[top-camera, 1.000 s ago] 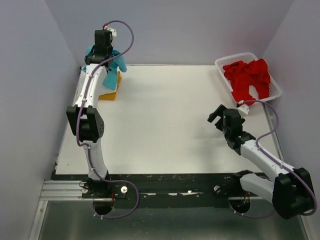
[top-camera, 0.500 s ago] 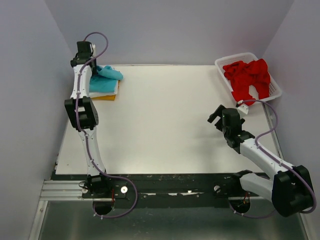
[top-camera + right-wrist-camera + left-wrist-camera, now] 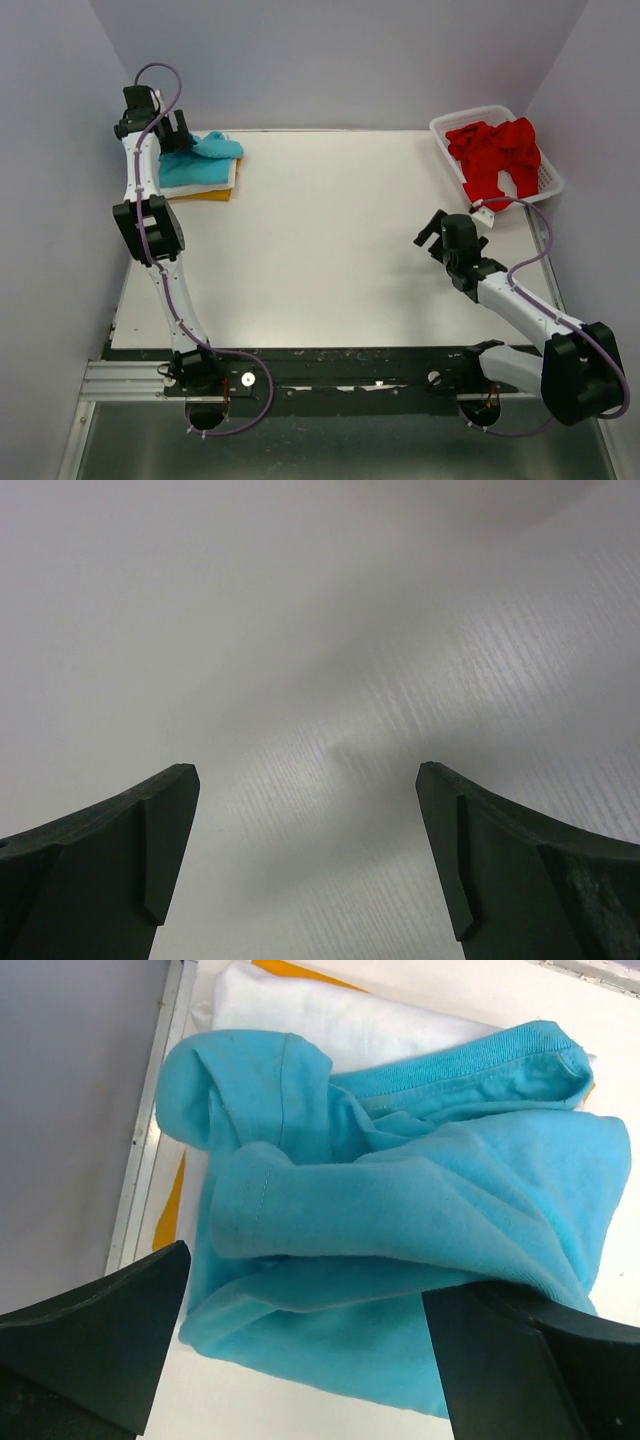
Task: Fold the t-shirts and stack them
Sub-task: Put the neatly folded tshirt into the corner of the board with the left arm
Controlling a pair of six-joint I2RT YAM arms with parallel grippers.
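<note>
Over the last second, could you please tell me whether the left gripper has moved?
Yes. The left gripper has shifted left, toward the far-left corner of the table, leaving the turquoise t-shirt lying there.

Turquoise t-shirt point(image 3: 205, 168), roughly folded and rumpled, on top of a small stack at the far left corner of the worktop point(image 3: 330, 240). Ribbed collar edge along one end of the bundle, a hemmed sleeve curled over at the other, soft folds bulging across the middle. Directly beneath, white t-shirt point(image 3: 330, 1020), folded flat, showing past the turquoise cloth on one side. At the bottom, orange t-shirt point(image 3: 205, 195), visible only as thin slivers at the stack's edges. Well apart, at the far right, red t-shirts point(image 3: 495, 155), heaped unfolded and crumpled in a white slatted basket point(image 3: 548, 182), spilling toward its near rim.
</note>
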